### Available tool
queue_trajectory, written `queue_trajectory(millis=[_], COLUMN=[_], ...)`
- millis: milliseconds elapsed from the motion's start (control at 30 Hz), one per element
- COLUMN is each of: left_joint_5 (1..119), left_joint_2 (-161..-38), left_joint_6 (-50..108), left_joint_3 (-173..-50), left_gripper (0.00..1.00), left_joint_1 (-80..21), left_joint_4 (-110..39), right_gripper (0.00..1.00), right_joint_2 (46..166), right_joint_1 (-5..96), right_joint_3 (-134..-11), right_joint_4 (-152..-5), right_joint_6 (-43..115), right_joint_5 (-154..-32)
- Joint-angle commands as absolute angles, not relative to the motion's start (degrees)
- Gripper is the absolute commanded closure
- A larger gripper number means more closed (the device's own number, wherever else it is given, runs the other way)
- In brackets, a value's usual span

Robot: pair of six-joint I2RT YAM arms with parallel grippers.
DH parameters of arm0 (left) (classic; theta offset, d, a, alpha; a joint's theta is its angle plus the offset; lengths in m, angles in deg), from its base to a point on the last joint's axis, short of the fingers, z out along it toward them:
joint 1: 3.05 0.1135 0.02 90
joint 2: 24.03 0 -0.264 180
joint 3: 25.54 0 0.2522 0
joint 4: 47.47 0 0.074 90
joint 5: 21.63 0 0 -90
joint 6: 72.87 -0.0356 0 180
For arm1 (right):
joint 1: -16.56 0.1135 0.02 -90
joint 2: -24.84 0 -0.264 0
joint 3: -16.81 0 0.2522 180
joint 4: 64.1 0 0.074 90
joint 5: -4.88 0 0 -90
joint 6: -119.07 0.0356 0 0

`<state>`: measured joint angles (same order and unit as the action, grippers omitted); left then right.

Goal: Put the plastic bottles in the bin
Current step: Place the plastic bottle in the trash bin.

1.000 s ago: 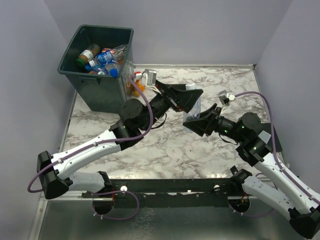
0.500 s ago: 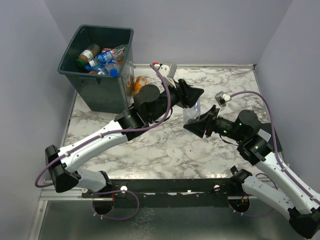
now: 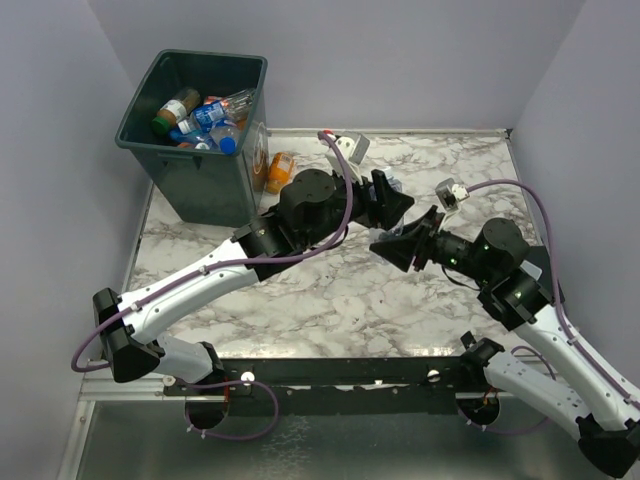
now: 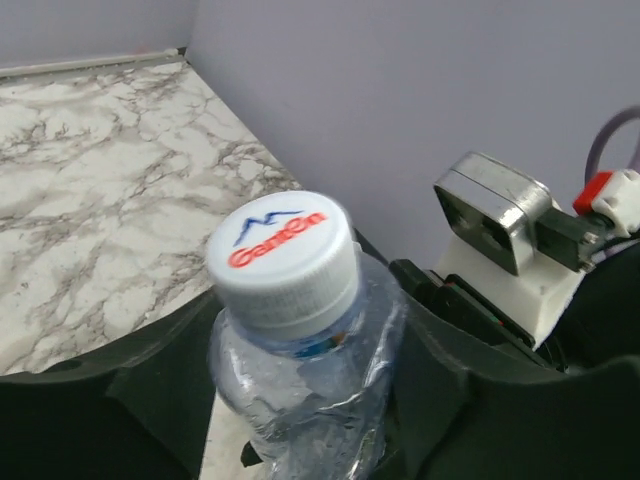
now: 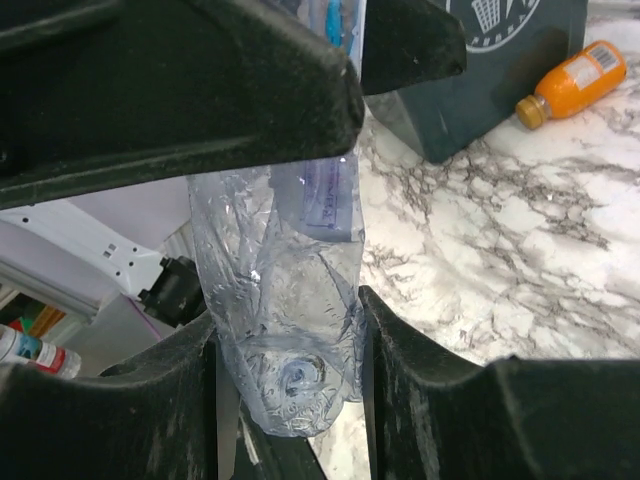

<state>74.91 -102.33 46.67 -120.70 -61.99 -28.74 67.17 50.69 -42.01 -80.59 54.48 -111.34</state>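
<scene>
Marble worktop (image 3: 330, 300), pale lilac walls. Near its middle a crumpled clear bottle (image 4: 300, 380), white-capped, hangs off the surface between both hands. My right hand (image 3: 398, 246) is clamped on its base end; my left hand (image 3: 392, 205) flanks the neck, and I cannot tell whether it grips. I judge it light, thin-walled, slippery; the stiffer neck seems the safer hold. The bin (image 3: 200, 190), at the far left corner, holds several bottles (image 3: 205, 118); an orange bottle (image 3: 281, 166) lies beside it.

Soft, even light, faint shadows; the bottle (image 5: 280, 300) glints, near edges blurred.
</scene>
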Motion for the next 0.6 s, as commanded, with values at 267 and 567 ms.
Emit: queue_trajectory(millis=[267, 567], left_joint_5=[83.30, 106.32], left_joint_2=[-99.05, -100.90], left_joint_6=[40.36, 21.46], left_joint_3=[-126.12, -143.25], left_gripper=[0.89, 1.00], left_joint_1=[-61.91, -54.79], left_joint_4=[-28.99, -25.61], right_gripper=[0.00, 0.00], right_joint_2=[66.61, 64.65], right_joint_1=[50.73, 50.73], right_joint_3=[-48.68, -55.61], right_joint_4=[-86.23, -93.67], right_joint_6=[56.56, 54.42], right_joint_5=[-113.37, -111.05])
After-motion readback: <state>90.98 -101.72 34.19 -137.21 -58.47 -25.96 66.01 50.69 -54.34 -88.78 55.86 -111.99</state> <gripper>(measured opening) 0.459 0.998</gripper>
